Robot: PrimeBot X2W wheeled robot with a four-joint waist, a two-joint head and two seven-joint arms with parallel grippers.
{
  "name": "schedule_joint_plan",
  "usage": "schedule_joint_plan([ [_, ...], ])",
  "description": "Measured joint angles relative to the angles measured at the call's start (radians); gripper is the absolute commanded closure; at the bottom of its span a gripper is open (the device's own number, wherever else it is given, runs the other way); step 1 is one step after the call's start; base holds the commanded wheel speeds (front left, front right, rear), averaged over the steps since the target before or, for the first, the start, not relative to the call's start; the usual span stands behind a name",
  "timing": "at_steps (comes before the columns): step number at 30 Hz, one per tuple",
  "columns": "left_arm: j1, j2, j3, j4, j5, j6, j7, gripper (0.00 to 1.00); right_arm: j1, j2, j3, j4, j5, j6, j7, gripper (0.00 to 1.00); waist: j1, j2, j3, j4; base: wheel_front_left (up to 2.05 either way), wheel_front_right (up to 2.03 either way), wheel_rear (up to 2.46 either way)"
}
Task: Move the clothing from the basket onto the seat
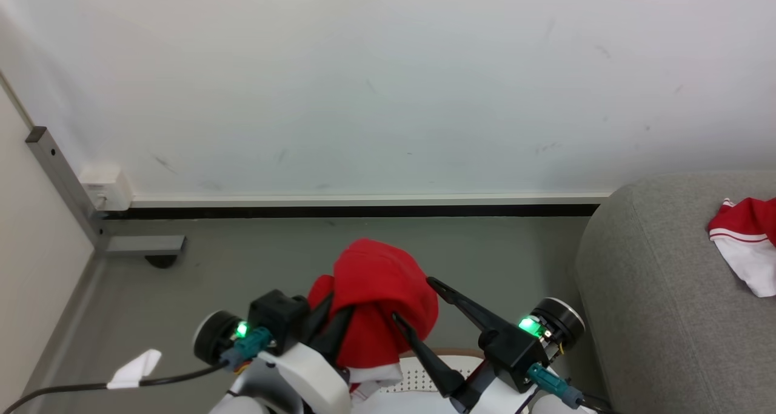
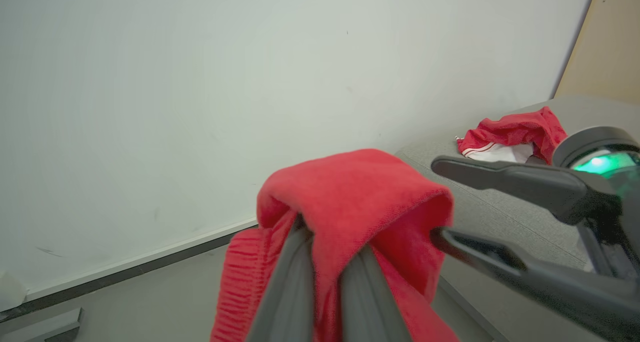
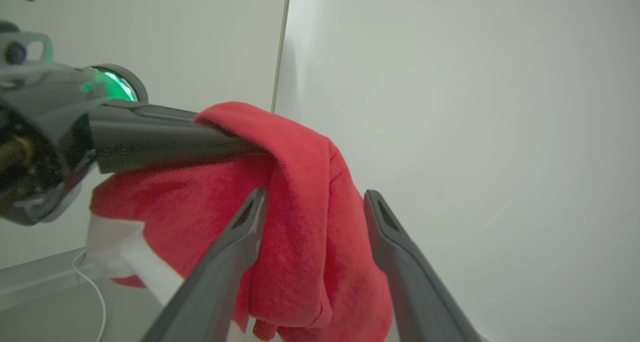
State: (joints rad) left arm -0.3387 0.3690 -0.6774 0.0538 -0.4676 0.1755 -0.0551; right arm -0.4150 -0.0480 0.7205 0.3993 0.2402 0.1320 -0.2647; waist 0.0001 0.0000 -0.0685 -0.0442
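Left gripper (image 2: 330, 262) is clamped on the red garment (image 1: 376, 280), right gripper (image 1: 413, 299) spread apart close by. Lift it clear over the edge of the seat (image 1: 655, 268) before you release.

Red garment (image 1: 379, 280) aloft above basket (image 1: 418, 379)

Plain off-white wall (image 1: 388, 80) with faint scuff marks under even, flat light; a white baseboard (image 1: 364, 199) runs along its foot with a dark gap under it, above a smooth grey floor (image 1: 242, 262). At far left a beige panel (image 1: 24, 238) meets the wall, edged by a slanted grey metal post (image 1: 60, 165) with a flat foot plate (image 1: 142, 244) on the floor and a small white box (image 1: 106, 186) at the baseboard's end. Grey fabric sofa (image 1: 655, 293) at right, its rounded arm close to the wall.
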Motion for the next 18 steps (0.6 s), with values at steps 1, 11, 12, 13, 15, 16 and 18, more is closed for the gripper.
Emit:
schedule_joint_plan([
  [1,-0.001,-0.002,-0.011,-0.005,0.005,-0.003,0.004,1.0,-0.003,0.0,-0.002,0.009,0.0,0.0,0.0,0.0,0.0,0.0,0.0,0.003,0.0,0.0,0.0],
  [11,-0.007,-0.033,-0.089,-0.088,0.018,-0.034,0.047,1.0,-0.054,0.0,0.044,0.133,0.026,0.0,0.0,0.0,0.0,0.0,-0.003,0.021,0.0,0.0,0.0],
  [12,-0.007,-0.037,-0.094,-0.094,0.017,-0.036,0.052,1.0,-0.059,0.0,0.045,0.141,0.034,0.0,0.0,0.0,0.0,0.0,-0.003,0.022,0.0,0.0,0.0],
  [13,-0.007,-0.04,-0.099,-0.097,0.016,-0.04,0.055,1.0,-0.063,-0.001,0.045,0.149,0.038,0.0,0.0,0.0,0.0,0.0,-0.003,0.023,0.0,0.0,0.0],
  [15,-0.007,-0.043,-0.104,-0.102,0.015,-0.042,0.056,1.0,-0.068,-0.001,0.049,0.169,0.061,0.0,0.0,0.44,-0.0001,0.0,-0.002,0.024,0.0,0.0,0.0],
  [16,-0.007,-0.044,-0.105,-0.104,0.014,-0.042,0.057,1.0,-0.071,-0.001,0.051,0.18,0.074,0.0,0.0,1.0,0.0,0.0,-0.001,0.025,0.0,0.0,0.0],
  [18,-0.007,-0.044,-0.106,-0.104,0.013,-0.042,0.057,1.0,-0.077,-0.001,0.049,0.186,0.1,0.0,0.0,1.0,-0.0001,0.0,0.002,0.025,0.0,0.0,0.0],
])
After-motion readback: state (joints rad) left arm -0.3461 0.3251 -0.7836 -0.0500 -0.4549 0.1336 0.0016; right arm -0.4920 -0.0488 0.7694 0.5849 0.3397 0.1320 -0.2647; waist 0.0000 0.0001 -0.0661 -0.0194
